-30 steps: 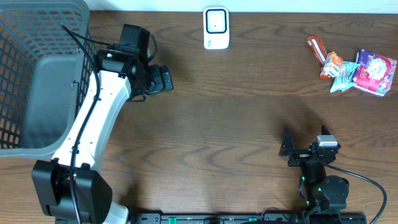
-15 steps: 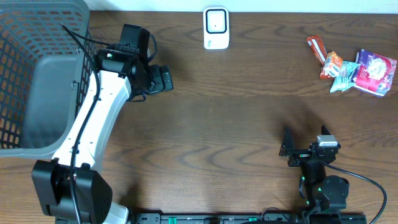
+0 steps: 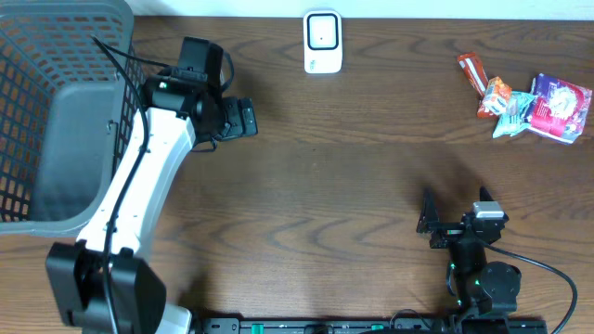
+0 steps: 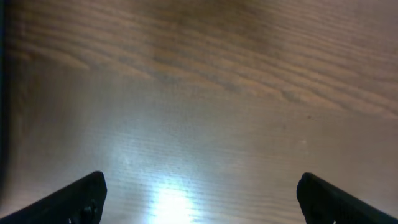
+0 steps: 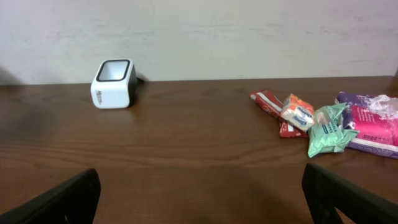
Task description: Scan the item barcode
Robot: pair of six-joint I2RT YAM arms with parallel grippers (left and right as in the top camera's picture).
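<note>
From overhead, the dark wooden worktop [image 3: 353,176] carries a white scanner [image 3: 322,42] at the far edge near the middle. The task's goods lie in a small heap at the far right: a red packet [image 3: 471,71], an orange packet [image 3: 495,96], a green packet [image 3: 512,116] and a purple packet [image 3: 560,107], touching or overlapping one another and well apart from the scanner. A grey mesh basket [image 3: 37,56] fills the far left corner, and the white left arm [image 3: 139,176] reaches up beside it. The left fingers [image 3: 243,118] are released and hold nothing, hovering left of the scanner. The right fingers [image 3: 429,223], also spread and holding nothing, sit at the near right, with open wood between them and the heap. In the left wrist view, the left fingers [image 4: 84,198] show only as two black tips in the bottom corners, wide apart, above wood grain with a bright patch of glare. In the right wrist view, the right fingers [image 5: 62,199] stand wide at the lower corners. Beyond them sit the scanner [image 5: 114,84] at far left and the packets at far right, before a pale wall [image 5: 199,31].
</note>
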